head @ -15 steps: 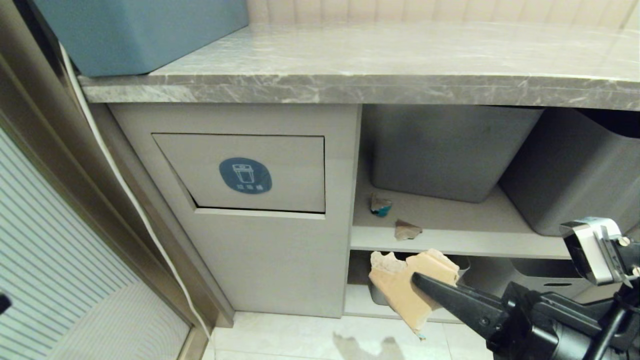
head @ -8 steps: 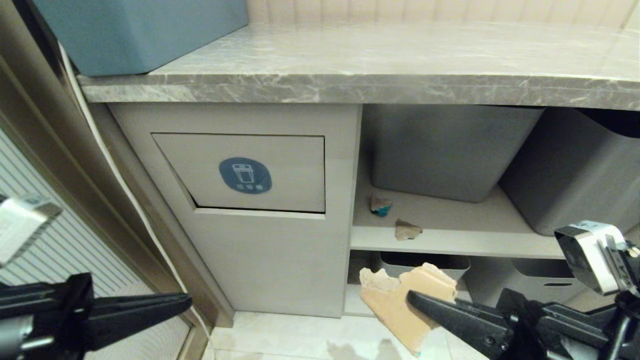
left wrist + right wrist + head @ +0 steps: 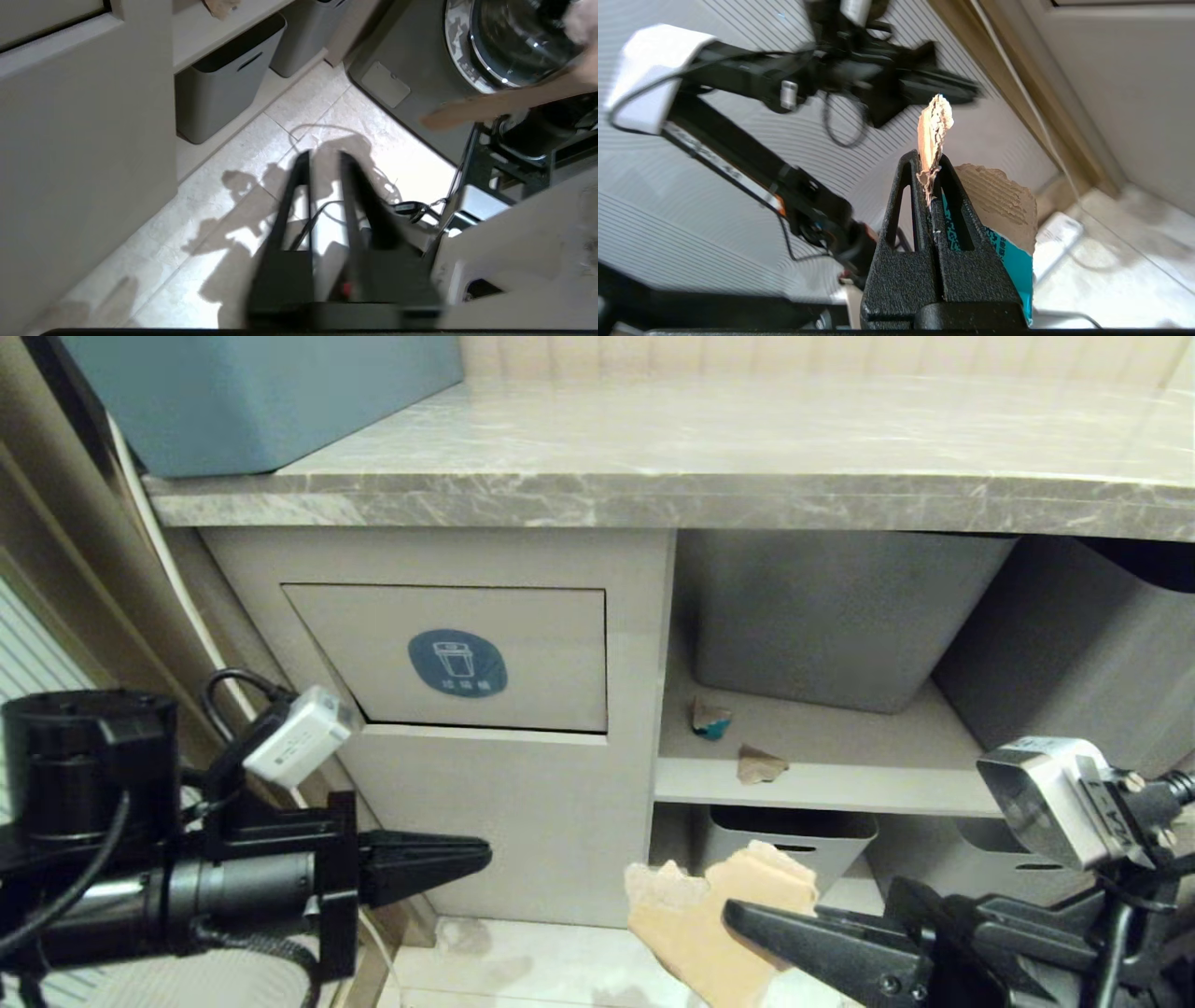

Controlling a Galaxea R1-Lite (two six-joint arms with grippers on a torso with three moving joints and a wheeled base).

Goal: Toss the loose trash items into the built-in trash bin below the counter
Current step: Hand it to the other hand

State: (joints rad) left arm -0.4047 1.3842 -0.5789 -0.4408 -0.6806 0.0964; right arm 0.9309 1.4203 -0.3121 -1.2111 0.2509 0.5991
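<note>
Right gripper [image 3: 747, 919] clamps cardboard scrap [image 3: 695, 919] below-right of bin flap [image 3: 467, 658], apparently edge-up; left gripper [image 3: 471, 856] slightly parted, empty.

I see a grey-brown marble surface [image 3: 747, 439] carrying a blue-grey box [image 3: 252, 392] at its left end, an open beige shelf [image 3: 840, 775] below it bearing two grey tubs [image 3: 831, 616], a teal-patched scrap [image 3: 709, 719], a brown scrap [image 3: 761, 765] nearer the edge
</note>
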